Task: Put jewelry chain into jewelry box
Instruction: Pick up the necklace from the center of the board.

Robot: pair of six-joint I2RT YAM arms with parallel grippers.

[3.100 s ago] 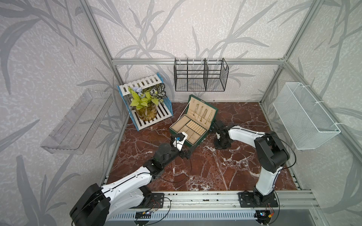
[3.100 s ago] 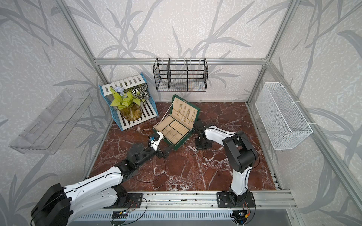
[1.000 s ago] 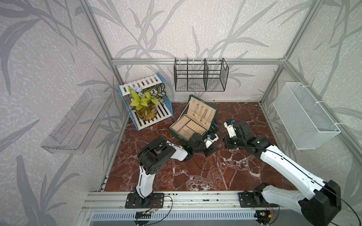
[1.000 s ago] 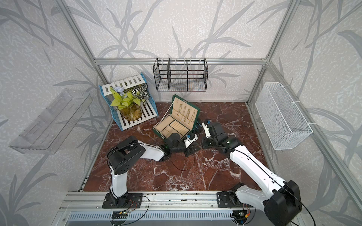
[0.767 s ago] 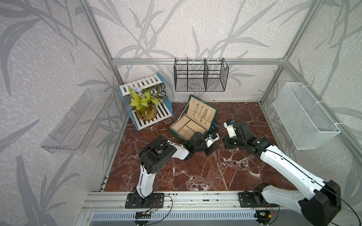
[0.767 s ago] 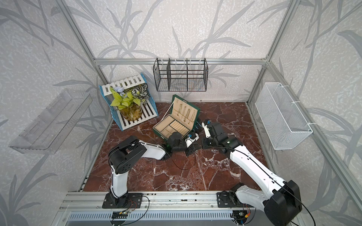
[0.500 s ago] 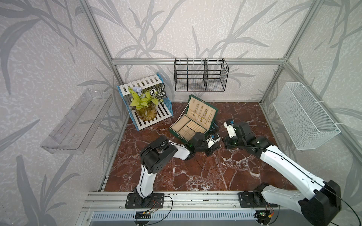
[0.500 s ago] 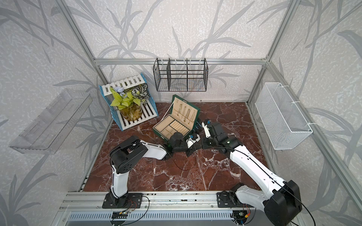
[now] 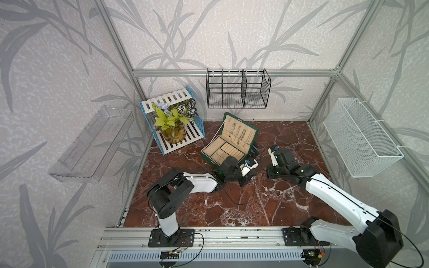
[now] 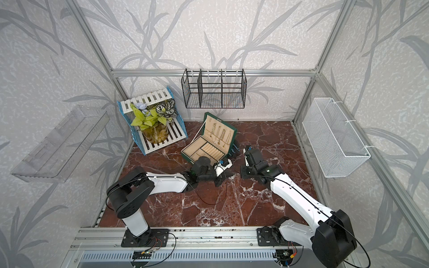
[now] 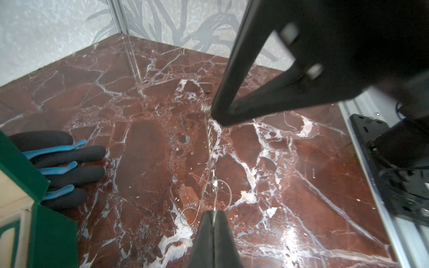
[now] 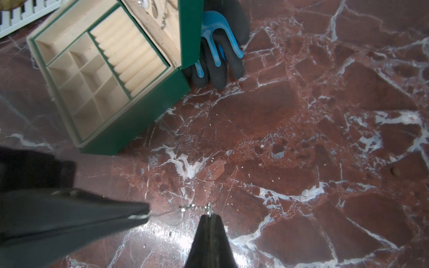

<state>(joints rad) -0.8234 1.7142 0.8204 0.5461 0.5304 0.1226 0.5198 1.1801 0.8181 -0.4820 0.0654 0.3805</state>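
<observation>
Chain [image 11: 211,148]: thin silver strand stretched between the 2 grippers just above the marble floor [image 11: 144,143]; small loops sag from it near the left jaws.
Left gripper [image 11: 213,214]: jaws pressed together on 1 end of the chain.
Right gripper [image 12: 210,217]: jaws pressed together on the other end; a small clasp sits right at its tips.
Grippers: tips near each other, facing across the strand, low over the floor.
Box [image 12: 111,76]: open, green, cream lining, compartments bare; beyond both jaws, near but apart from the chain. Other chains hang in its raised lid [image 9: 240,133].
Glove [image 12: 220,51]: black and blue, touching the box's far side.
</observation>
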